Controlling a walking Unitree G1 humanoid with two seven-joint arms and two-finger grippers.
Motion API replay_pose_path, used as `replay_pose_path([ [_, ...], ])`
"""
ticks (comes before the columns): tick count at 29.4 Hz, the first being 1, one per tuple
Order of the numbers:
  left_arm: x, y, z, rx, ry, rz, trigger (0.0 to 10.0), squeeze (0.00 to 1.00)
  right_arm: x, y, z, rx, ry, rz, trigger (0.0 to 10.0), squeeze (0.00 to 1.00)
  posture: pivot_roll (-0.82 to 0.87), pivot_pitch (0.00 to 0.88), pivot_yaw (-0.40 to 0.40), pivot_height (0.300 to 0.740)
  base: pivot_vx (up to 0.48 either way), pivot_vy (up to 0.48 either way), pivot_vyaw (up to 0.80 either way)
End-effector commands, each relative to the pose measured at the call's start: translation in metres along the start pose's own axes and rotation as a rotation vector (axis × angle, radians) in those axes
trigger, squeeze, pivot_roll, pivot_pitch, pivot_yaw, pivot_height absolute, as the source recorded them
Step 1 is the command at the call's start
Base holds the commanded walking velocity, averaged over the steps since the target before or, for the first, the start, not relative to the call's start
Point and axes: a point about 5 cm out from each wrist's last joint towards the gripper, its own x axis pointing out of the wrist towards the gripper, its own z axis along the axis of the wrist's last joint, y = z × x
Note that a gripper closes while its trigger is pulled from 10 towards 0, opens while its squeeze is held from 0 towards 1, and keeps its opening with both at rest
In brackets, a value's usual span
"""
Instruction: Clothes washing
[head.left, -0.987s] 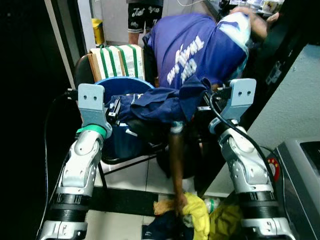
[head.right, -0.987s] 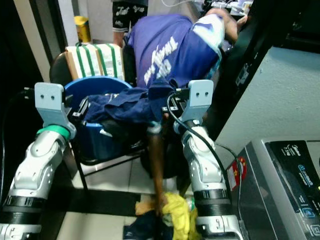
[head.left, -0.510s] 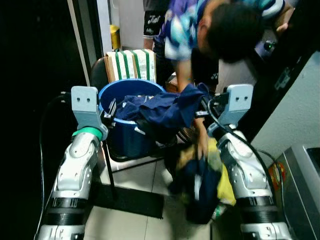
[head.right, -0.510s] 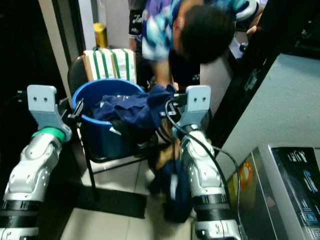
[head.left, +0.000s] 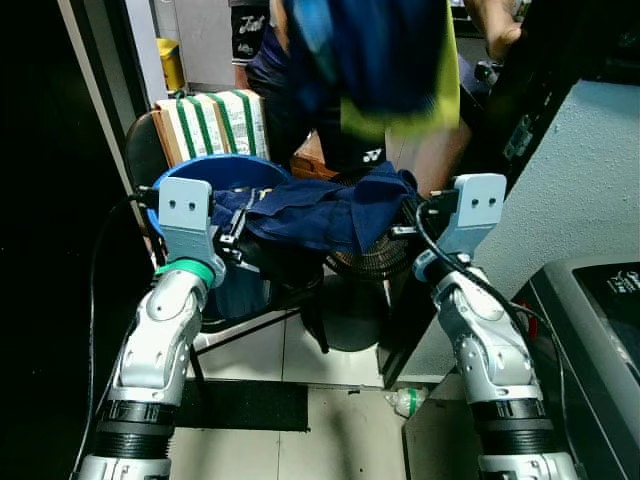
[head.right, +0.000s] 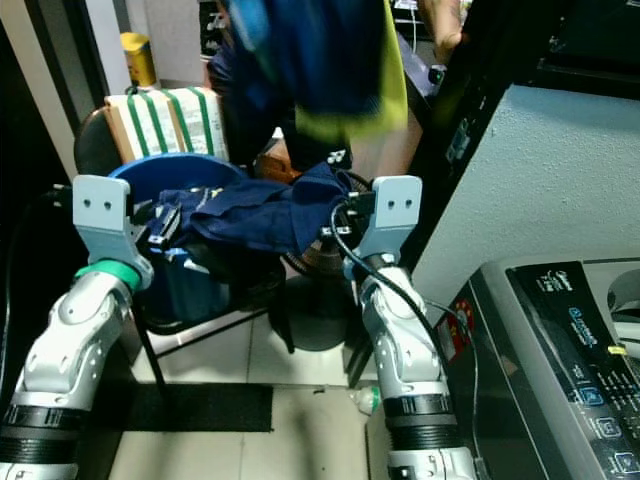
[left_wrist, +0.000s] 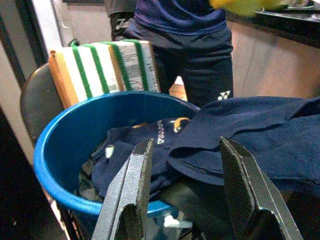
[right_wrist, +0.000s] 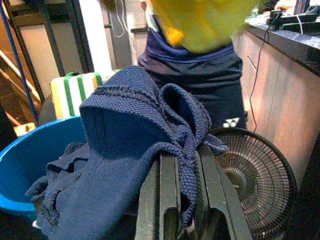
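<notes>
Your right claw (right_wrist: 182, 200) clamped tight on the navy garment (head.left: 320, 210), the cloth draped from it across the blue bucket (left_wrist: 60, 150), your left claw (left_wrist: 187, 195) spread wide above the bucket rim, gripping nothing, a person (left_wrist: 190, 45) standing behind the bucket.

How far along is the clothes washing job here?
Done: little, as no garment sits in the grey washing machine. In hand: the right hand pinches a navy knitted garment spread above the round blue plastic tub; the left hand is open. Left: loading.
</notes>
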Motion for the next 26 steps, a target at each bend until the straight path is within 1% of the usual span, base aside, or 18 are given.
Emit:
replay_pose_path([
  [1,-0.002,0.001,0.001,0.010,-0.009,0.012,10.0,0.00,-0.004,-0.003,-0.001,0.003,-0.001,-0.019,10.0,0.00,0.04,0.000,-0.016,0.740,0.000,0.000,0.00],
  [6,-0.003,0.000,0.001,0.021,-0.011,0.013,10.0,0.00,-0.003,-0.004,0.000,0.000,-0.001,-0.027,10.0,0.00,0.04,0.000,-0.016,0.740,0.000,0.000,0.00],
  [8,-0.003,-0.001,-0.001,0.028,-0.006,0.012,10.0,0.00,0.003,-0.009,0.011,-0.010,-0.035,-0.045,10.0,0.00,0.04,0.000,-0.018,0.740,0.000,0.000,0.00],
  [9,-0.003,-0.001,-0.001,0.028,-0.006,0.012,10.0,0.00,0.003,-0.009,0.011,-0.010,-0.035,-0.045,10.0,0.00,0.04,0.000,-0.018,0.740,0.000,0.000,0.00],
  [11,-0.003,-0.003,-0.001,0.029,-0.005,0.008,10.0,0.00,0.011,-0.017,0.027,-0.049,-0.085,-0.067,10.0,0.00,0.04,0.000,-0.018,0.740,0.000,0.000,0.00],
  [12,-0.003,-0.004,-0.001,0.027,-0.007,0.005,10.0,0.00,0.016,-0.024,0.039,-0.062,-0.122,-0.094,10.0,0.00,0.04,0.000,-0.018,0.740,0.000,0.000,0.00],
  [13,-0.003,-0.006,-0.001,0.033,-0.007,-0.002,10.0,0.00,0.021,-0.034,0.060,-0.099,-0.188,-0.129,10.0,0.00,0.04,0.000,-0.018,0.740,0.000,0.000,0.00],
  [14,-0.003,-0.006,-0.001,0.033,-0.007,-0.002,10.0,0.00,0.021,-0.034,0.060,-0.099,-0.188,-0.129,10.0,0.00,0.04,0.000,-0.018,0.740,0.000,0.000,0.00],
  [15,-0.003,-0.009,-0.001,0.049,-0.007,-0.016,10.0,0.00,0.026,-0.043,0.087,-0.139,-0.273,-0.165,10.0,0.00,0.04,0.000,-0.021,0.740,0.000,0.000,0.00],
  [17,-0.003,-0.009,-0.001,0.049,-0.007,-0.016,10.0,0.00,0.026,-0.043,0.087,-0.139,-0.273,-0.165,10.0,0.00,0.04,0.000,-0.021,0.740,0.000,0.000,0.00],
  [18,-0.003,-0.014,0.000,0.060,-0.010,-0.028,10.0,0.00,0.023,-0.060,0.175,-0.183,-0.607,-0.253,10.0,0.00,0.04,0.000,-0.021,0.740,0.000,0.000,0.00],
  [19,-0.003,-0.014,0.000,0.060,-0.010,-0.028,10.0,0.00,0.023,-0.060,0.175,-0.183,-0.607,-0.253,10.0,0.00,0.04,0.000,-0.021,0.740,0.000,0.000,0.00],
  [20,-0.004,-0.016,0.000,0.062,-0.011,-0.031,10.0,0.00,0.013,-0.067,0.219,-0.176,-0.785,-0.294,10.0,0.00,0.05,0.000,-0.024,0.740,0.000,0.000,0.00],
  [21,-0.005,-0.017,0.000,0.062,-0.013,-0.032,10.0,0.00,0.001,-0.072,0.249,-0.179,-0.915,-0.329,10.0,0.00,0.05,0.000,-0.024,0.740,0.000,0.000,0.00],
  [22,-0.005,-0.019,0.001,0.064,-0.016,-0.034,10.0,0.00,-0.008,-0.077,0.268,-0.198,-0.985,-0.357,10.0,0.00,0.05,0.000,-0.024,0.740,0.000,0.000,0.00],
  [24,-0.005,-0.019,0.001,0.064,-0.016,-0.034,10.0,0.00,-0.008,-0.077,0.268,-0.198,-0.985,-0.357,10.0,0.00,0.05,0.000,-0.024,0.740,0.000,0.000,0.00],
  [25,-0.005,-0.020,0.001,0.067,-0.019,-0.035,10.0,0.00,-0.012,-0.080,0.277,-0.216,-1.010,-0.370,10.0,0.00,0.05,0.000,-0.024,0.740,0.000,0.000,0.00],
  [26,-0.005,-0.020,0.001,0.067,-0.019,-0.035,10.0,0.00,-0.012,-0.080,0.277,-0.216,-1.010,-0.370,10.0,0.00,0.05,0.000,-0.024,0.740,0.000,0.000,0.00],
])
